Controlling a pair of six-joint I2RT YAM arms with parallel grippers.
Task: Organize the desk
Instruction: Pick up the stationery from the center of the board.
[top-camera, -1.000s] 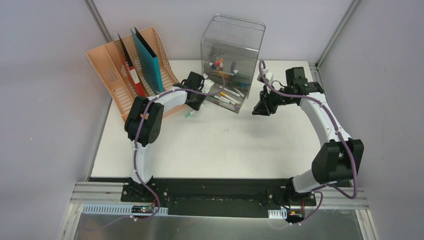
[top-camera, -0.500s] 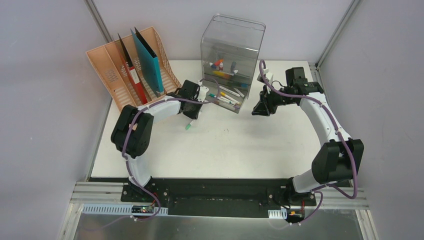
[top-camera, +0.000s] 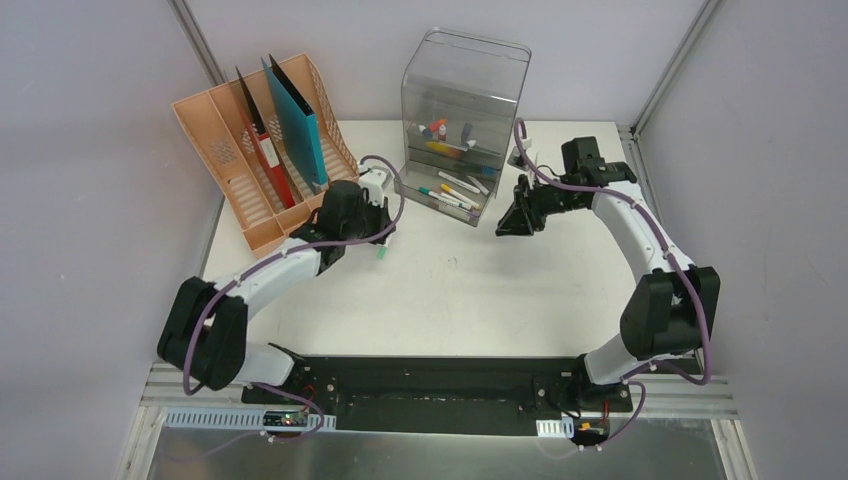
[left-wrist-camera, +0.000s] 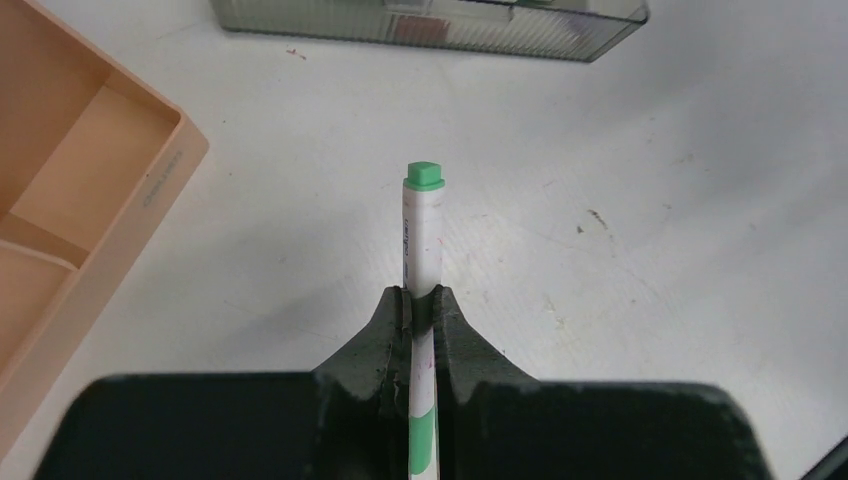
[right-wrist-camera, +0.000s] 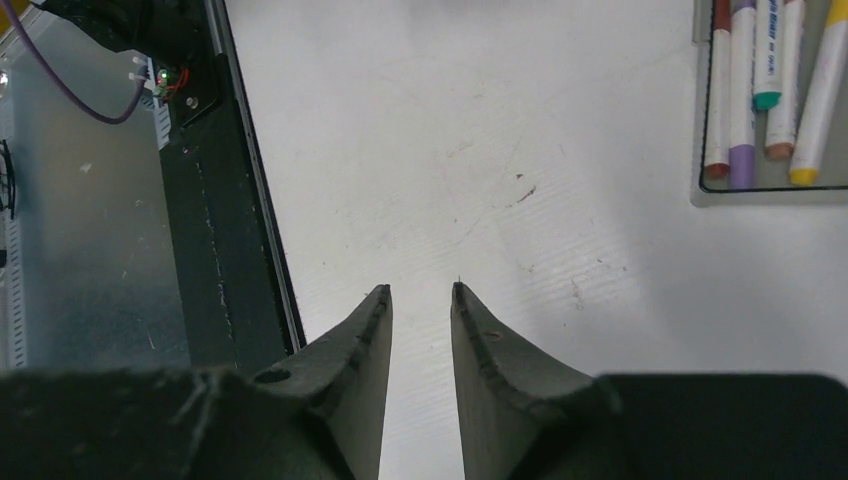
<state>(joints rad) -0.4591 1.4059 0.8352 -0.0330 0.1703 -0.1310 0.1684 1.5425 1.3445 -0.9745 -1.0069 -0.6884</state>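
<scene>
The white desk (top-camera: 450, 290) carries everything. My left gripper (top-camera: 372, 243) is shut on a white marker with a green cap (top-camera: 381, 254) and holds it well above the desk, in front of the peach file rack. In the left wrist view the marker (left-wrist-camera: 422, 225) sticks out forward between the closed jaws of that gripper (left-wrist-camera: 420, 295). My right gripper (top-camera: 505, 225) is open and empty, hovering to the right of the drawer tray. In the right wrist view its jaws stand a little apart over bare desk (right-wrist-camera: 420, 290).
A clear grey drawer box (top-camera: 462, 85) stands at the back with its tray (top-camera: 447, 195) pulled out, holding several markers (right-wrist-camera: 765, 90). The peach file rack (top-camera: 230, 150) with red and teal folders stands at back left; its corner shows in the left wrist view (left-wrist-camera: 80, 190). The black front rail (right-wrist-camera: 225, 200) runs along the near edge.
My left arm has drawn back from the drawer tray toward the near left, carrying the green-capped marker. My right gripper has shifted slightly left.
</scene>
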